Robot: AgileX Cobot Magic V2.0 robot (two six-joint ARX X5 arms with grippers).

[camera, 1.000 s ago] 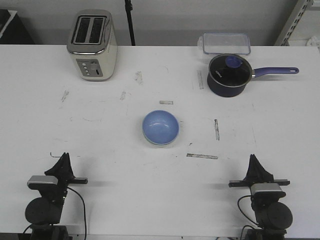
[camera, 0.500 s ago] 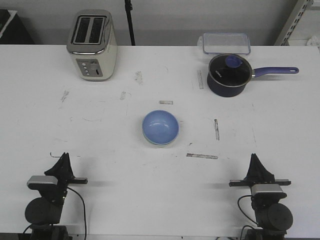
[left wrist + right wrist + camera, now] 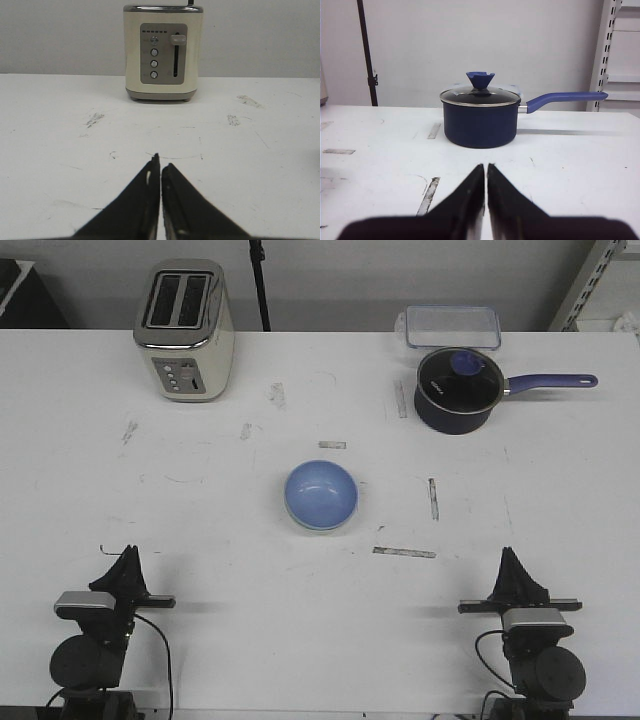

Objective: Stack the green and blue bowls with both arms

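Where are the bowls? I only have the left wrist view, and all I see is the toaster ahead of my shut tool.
Observer: In the front view the blue bowl sits to the right of the toaster and nearer the robot, about midway across the table.
Operator: And the green one?
Observer: Nothing green stands apart. A thin pale edge under the blue bowl's near side may be it, but I cannot tell.
Operator: Is the right tool holding anything?
Observer: No. The right tool is shut and empty, pointing at the lidded saucepan.
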